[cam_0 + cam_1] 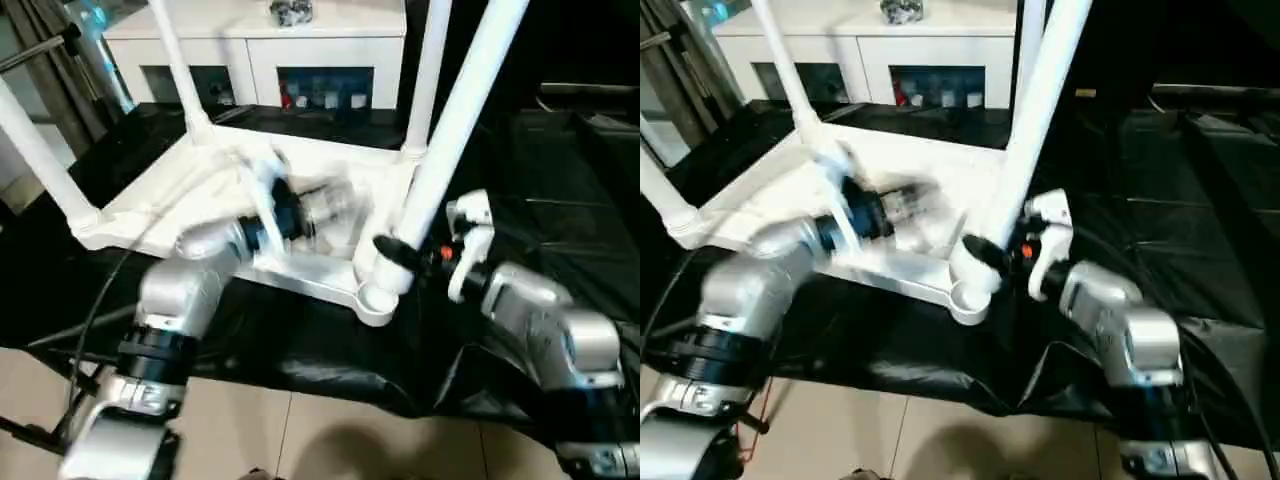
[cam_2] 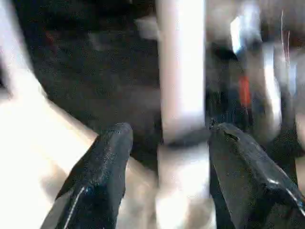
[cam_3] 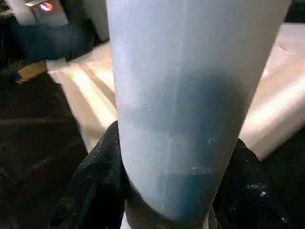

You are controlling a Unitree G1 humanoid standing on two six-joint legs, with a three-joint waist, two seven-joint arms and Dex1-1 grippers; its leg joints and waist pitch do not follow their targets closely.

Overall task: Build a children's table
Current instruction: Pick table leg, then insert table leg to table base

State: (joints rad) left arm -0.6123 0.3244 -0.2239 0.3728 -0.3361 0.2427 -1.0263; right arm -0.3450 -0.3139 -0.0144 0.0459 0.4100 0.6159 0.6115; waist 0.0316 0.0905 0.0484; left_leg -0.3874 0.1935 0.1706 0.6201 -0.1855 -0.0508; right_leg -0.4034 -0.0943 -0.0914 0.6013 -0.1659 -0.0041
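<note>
Black sheeting (image 1: pixel 560 230) covers the bench under the upturned tabletop (image 1: pixel 300 165); a white cabinet (image 1: pixel 300 50) with items behind glass stands beyond. Right gripper (image 1: pixel 392 252) clamps the near-right leg (image 1: pixel 455 130) at its socket. Left gripper (image 2: pixel 167 157), fingers spread, faces that leg over the tabletop.

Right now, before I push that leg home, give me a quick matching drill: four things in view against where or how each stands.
Things:
1. right gripper
2. left gripper
3. tabletop
4. cabinet

States:
A. lying underside up on the black cover
B. fingers closed around the near corner leg, just above its socket
C. behind the work, glass-fronted
D. fingers apart, short of a leg

Pairs: 1-B, 2-D, 3-A, 4-C
</note>
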